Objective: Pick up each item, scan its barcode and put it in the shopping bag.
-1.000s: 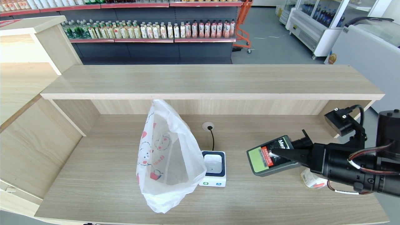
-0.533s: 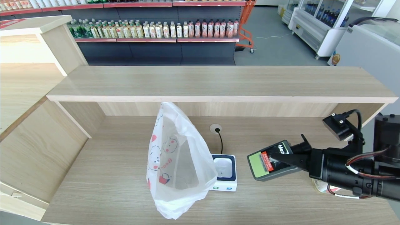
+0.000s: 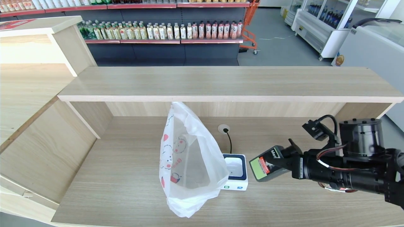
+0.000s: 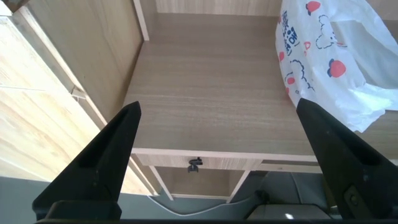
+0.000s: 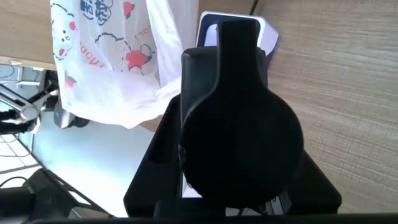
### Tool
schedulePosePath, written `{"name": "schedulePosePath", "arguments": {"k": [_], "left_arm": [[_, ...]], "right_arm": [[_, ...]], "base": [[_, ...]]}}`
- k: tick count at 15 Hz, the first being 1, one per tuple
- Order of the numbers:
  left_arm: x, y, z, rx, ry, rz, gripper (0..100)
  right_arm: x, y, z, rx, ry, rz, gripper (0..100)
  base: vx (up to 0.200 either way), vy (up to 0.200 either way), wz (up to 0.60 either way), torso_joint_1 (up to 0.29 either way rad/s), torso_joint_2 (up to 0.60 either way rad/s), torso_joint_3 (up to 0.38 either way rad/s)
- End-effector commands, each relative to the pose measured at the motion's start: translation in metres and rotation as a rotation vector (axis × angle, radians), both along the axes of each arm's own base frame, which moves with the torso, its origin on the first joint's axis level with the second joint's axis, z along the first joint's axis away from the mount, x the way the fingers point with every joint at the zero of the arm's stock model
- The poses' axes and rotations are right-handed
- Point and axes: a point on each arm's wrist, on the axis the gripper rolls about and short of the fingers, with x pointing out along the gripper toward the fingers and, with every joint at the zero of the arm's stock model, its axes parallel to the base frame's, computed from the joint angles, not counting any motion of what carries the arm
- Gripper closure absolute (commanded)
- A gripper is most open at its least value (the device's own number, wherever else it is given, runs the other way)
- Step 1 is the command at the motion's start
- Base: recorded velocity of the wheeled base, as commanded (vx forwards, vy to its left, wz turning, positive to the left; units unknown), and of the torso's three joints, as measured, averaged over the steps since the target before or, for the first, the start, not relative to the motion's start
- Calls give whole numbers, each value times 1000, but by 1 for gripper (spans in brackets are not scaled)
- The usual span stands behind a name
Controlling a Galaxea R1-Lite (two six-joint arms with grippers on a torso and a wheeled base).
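My right gripper (image 3: 280, 159) is shut on a dark box (image 3: 265, 164) with a green and red label. It holds the box in the air just right of the white and blue barcode scanner (image 3: 235, 171), with the label end facing the scanner. The white shopping bag (image 3: 189, 160), printed with cartoon figures, stands on the counter top just left of the scanner, and its mouth stands open. The right wrist view has the scanner (image 5: 268, 38) and the bag (image 5: 106, 56) beyond the held box. My left gripper (image 4: 217, 112) is open, held well above the counter near its front edge, left of the bag (image 4: 336, 56).
The wooden counter (image 3: 120, 179) has a raised ledge (image 3: 221, 82) along the back and a side wall on the left. The scanner's cable runs to a hole (image 3: 223, 128) in the counter. Store shelves with bottles stand beyond.
The head camera has shifted, so the whole scene sits further right. My right gripper has carried the box left, and the gap to the scanner has closed to almost nothing.
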Motion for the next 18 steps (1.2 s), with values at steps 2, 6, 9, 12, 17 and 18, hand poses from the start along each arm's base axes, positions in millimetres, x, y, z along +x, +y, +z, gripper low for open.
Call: {"name": "schedulePosePath", "arguments": {"k": [2,6,9,12,17,18], "left_arm": [[0,0,0,0,0,1,0],[0,0,0,0,0,1,0],[0,0,0,0,0,1,0],[0,0,0,0,0,1,0],[0,0,0,0,0,1,0],[0,0,0,0,0,1,0]], "right_arm": [[30,12,-17,-18,49,7,100],[45,26,-29,-27,79,35,100],[44,42,-35,-35,93,82,100],[50,53,-43,-37,86,105,100],[58,58,-60,-49,69,112,100],[58,58,-60,-49,69,112,100]], "base": [[0,0,0,0,0,0],[0,0,0,0,0,0],[0,0,0,0,0,0],[0,0,0,0,0,0],[0,0,0,0,0,0],[0,0,0,0,0,0]]}}
